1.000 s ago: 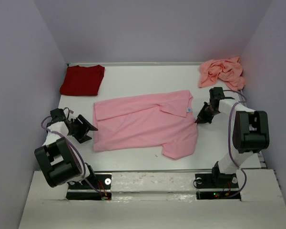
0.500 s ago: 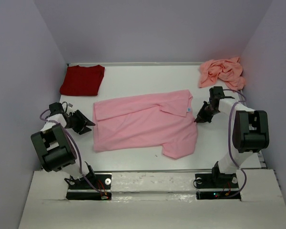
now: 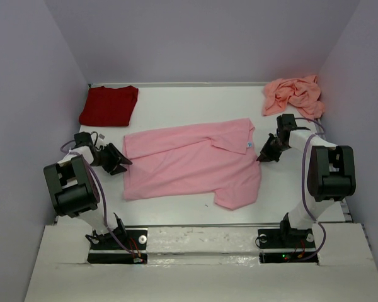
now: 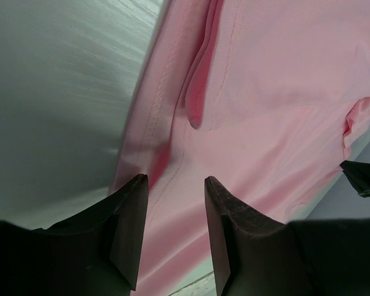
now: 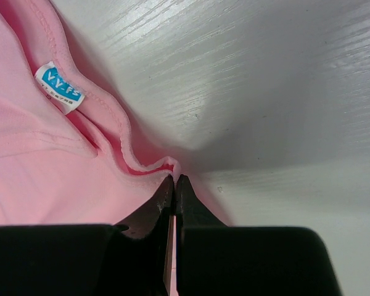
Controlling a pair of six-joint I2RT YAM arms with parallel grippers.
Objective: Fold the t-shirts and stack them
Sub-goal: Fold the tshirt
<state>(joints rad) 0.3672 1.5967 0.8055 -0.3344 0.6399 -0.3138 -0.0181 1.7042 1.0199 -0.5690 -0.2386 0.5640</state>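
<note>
A light pink t-shirt [image 3: 189, 160] lies spread across the middle of the table, its white neck label [image 3: 249, 145] to the right. My left gripper [image 3: 118, 160] sits at the shirt's left hem. In the left wrist view its jaws [image 4: 176, 180] stand open, a gap between them, over the pink cloth [image 4: 265, 92]. My right gripper [image 3: 263, 156] is shut on the pink collar edge [image 5: 154, 166], close to the label [image 5: 58, 86]. A folded dark red t-shirt [image 3: 109, 105] rests at the back left. A crumpled salmon-pink t-shirt [image 3: 293, 94] lies at the back right.
Purple walls [image 3: 31, 94] close in the white table [image 3: 195, 100] on the left, back and right. Both arm bases [image 3: 116, 242] stand at the near edge. The right arm [image 3: 327, 173] rises beside the right wall.
My left gripper has swung away from the near left and in to the pink shirt's left hem, and its jaws have narrowed. The right gripper and the shirts have not moved.
</note>
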